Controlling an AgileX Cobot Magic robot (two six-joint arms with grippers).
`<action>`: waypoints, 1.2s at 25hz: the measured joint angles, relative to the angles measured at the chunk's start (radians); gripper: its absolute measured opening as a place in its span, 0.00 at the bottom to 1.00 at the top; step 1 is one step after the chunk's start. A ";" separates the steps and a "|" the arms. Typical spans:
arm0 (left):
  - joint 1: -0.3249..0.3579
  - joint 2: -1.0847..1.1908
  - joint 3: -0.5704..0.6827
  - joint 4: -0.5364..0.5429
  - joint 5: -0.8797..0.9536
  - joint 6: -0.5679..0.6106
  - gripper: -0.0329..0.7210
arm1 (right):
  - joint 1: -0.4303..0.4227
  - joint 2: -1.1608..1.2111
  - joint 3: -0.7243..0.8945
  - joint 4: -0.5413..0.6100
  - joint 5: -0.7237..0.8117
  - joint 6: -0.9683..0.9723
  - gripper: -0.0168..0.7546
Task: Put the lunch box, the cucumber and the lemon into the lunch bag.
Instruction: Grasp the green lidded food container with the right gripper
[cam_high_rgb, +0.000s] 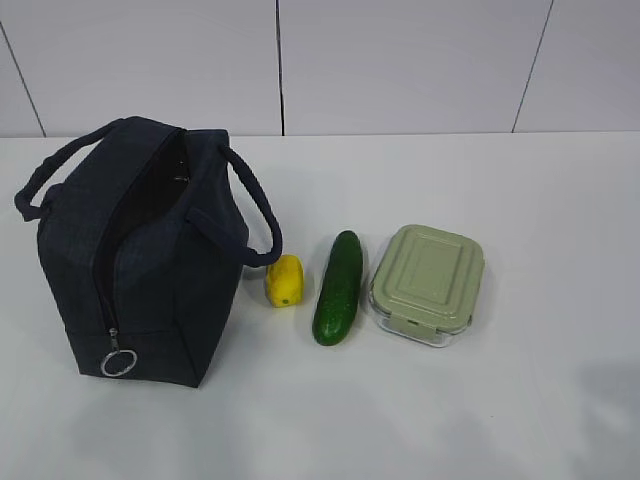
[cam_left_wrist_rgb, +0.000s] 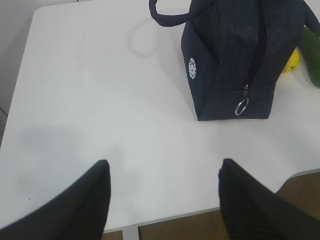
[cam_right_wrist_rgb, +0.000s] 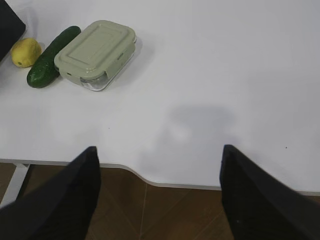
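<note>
- The left gripper (cam_left_wrist_rgb: 162, 200) hangs over the near edge of the white desk (cam_left_wrist_rgb: 100, 100), its two dark fingers spread wide with nothing between them.
- The right gripper (cam_right_wrist_rgb: 157, 195) also sits at the near edge, further along, fingers spread and empty; the floor (cam_right_wrist_rgb: 165, 212) shows below it.
- Ahead of the left gripper and slightly to its right, well apart from it, the lunch bag (cam_high_rgb: 140, 270) stands upright on the desk's left part, its top zipper gaping open, a silver ring pull (cam_high_rgb: 117, 362) hanging at its near end.
- Just right of the bag lies the lemon (cam_high_rgb: 284, 280), under one bag handle (cam_high_rgb: 255, 215).
- Beside the lemon lies the cucumber (cam_high_rgb: 339, 287), pointing from near to far.
- The lunch box (cam_high_rgb: 428, 282) sits just right of the cucumber, lid on; it is far ahead and left of the right gripper.
- A tiled wall (cam_high_rgb: 400, 60) rises behind the far edge.
</note>
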 joint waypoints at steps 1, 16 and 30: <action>0.000 0.000 0.000 0.000 0.000 0.000 0.68 | 0.000 0.000 0.000 0.000 0.000 0.000 0.75; 0.000 0.000 0.000 0.000 0.000 0.000 0.62 | 0.000 0.002 0.000 0.060 0.000 0.011 0.75; 0.000 0.000 0.000 0.000 0.000 0.000 0.48 | 0.000 0.379 -0.002 0.123 -0.111 0.084 0.75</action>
